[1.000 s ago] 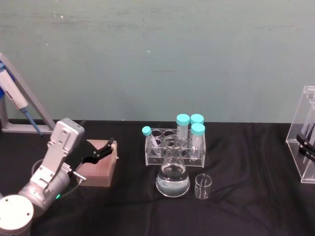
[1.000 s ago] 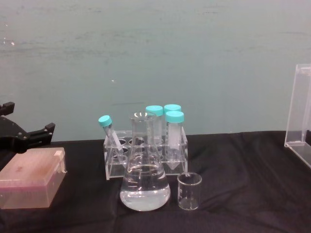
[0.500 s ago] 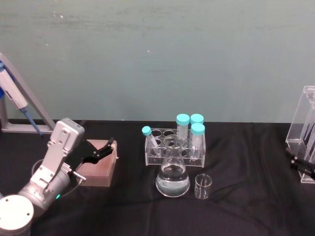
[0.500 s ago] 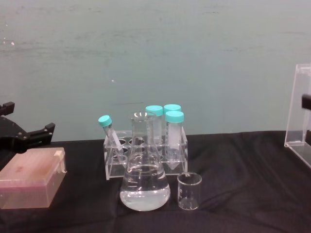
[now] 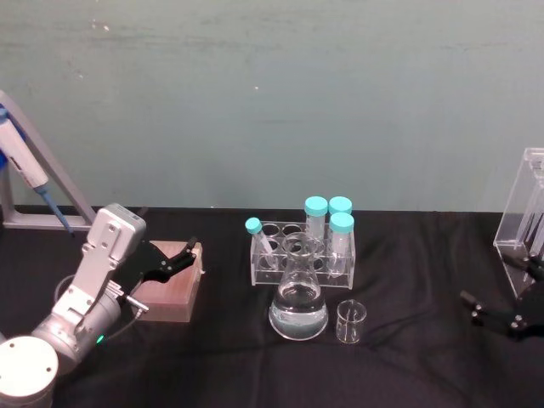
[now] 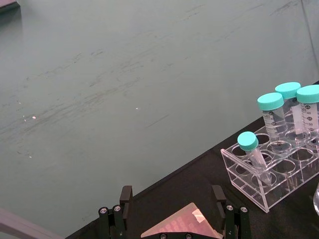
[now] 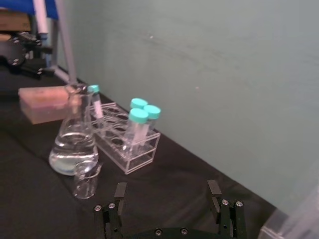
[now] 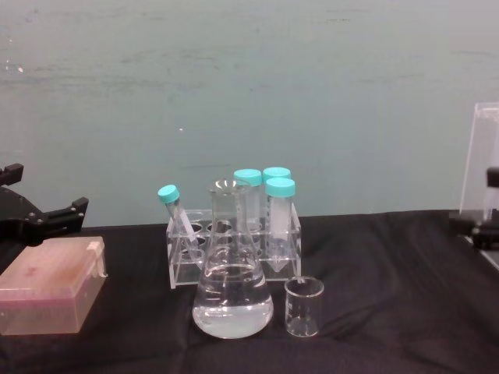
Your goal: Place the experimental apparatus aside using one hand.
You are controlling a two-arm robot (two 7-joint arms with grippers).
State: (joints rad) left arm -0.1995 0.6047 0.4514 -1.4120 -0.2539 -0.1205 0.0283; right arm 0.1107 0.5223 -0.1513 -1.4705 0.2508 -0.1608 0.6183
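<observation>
Glass stood untouched mid-table: the conical flask (image 5: 298, 297) and small beaker (image 5: 350, 321) sat just before the tube rack (image 5: 280, 255). The acrylic stand (image 5: 529, 204) stood at the right edge. Near it hovered the right gripper (image 7: 165, 190), fingers apart and empty. The left gripper (image 6: 170, 195) hung spread over the pink box (image 5: 174, 293). Most of the job seemed left.

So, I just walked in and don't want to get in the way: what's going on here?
Nothing is being held yet. The right pincer, open, hangs at the far right beside the acrylic stand, facing the labware. The left pincer, open, sits over the pink box on the left. The conical flask with clear liquid, the small beaker and the tube rack stand untouched in the middle.
</observation>
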